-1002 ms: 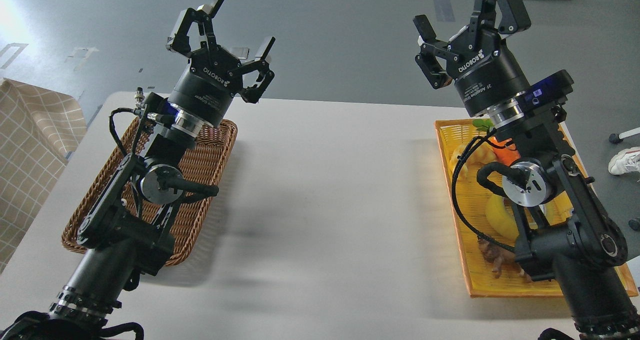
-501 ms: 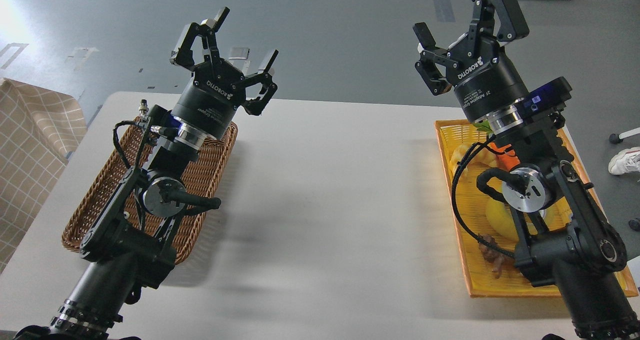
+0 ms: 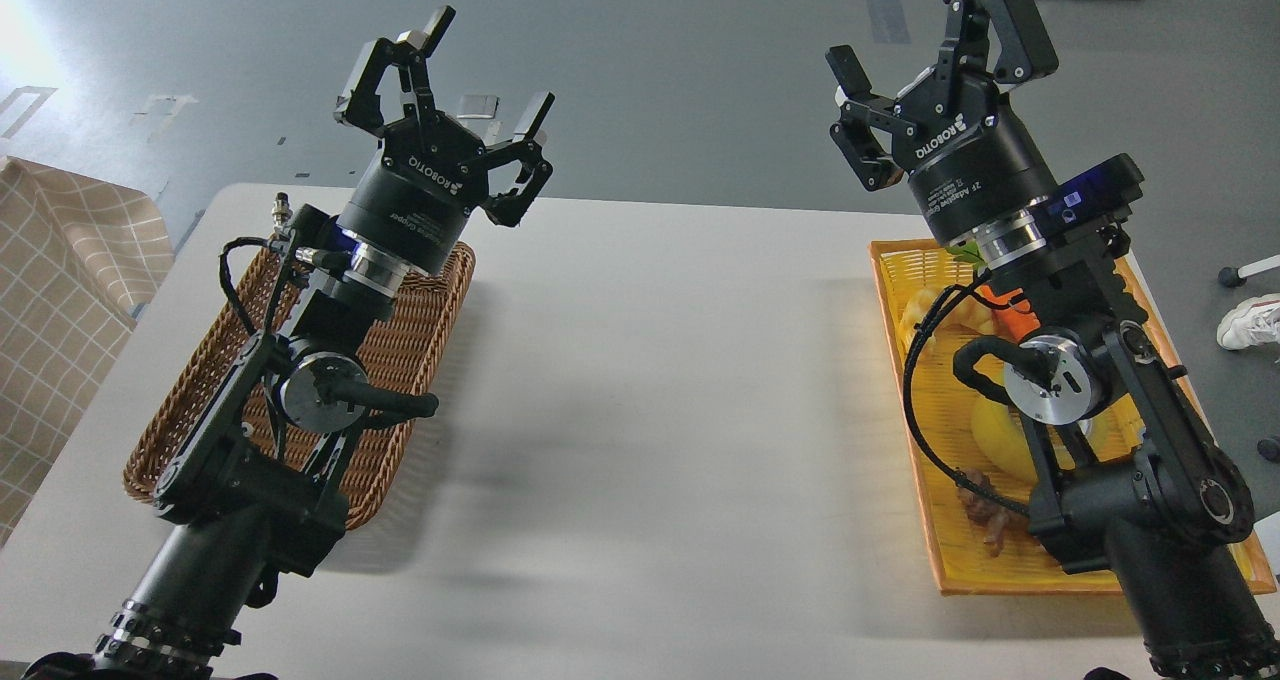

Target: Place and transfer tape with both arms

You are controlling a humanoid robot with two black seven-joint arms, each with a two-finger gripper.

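Both black arms stand raised above the white table (image 3: 650, 360). My left gripper (image 3: 483, 70) is open and empty, held high over the far end of a brown wicker basket (image 3: 405, 340). My right gripper (image 3: 900, 20) is open and empty, held high over the far end of a yellow tray (image 3: 925, 460). I cannot make out the tape roll. A rounded yellow thing (image 3: 990, 435) lies in the tray, mostly hidden behind my right arm, and I cannot tell what it is.
The tray also holds a pale yellow toy (image 3: 930, 305), an orange thing with a green top (image 3: 1005, 305) and a brown piece (image 3: 985, 525). A checked cloth (image 3: 60, 290) is left of the table. A person's shoe (image 3: 1250, 322) is on the floor at right.
The left gripper barely moved. The right arm shifted slightly left and down early on, then stayed still. Both grippers stayed open and empty.
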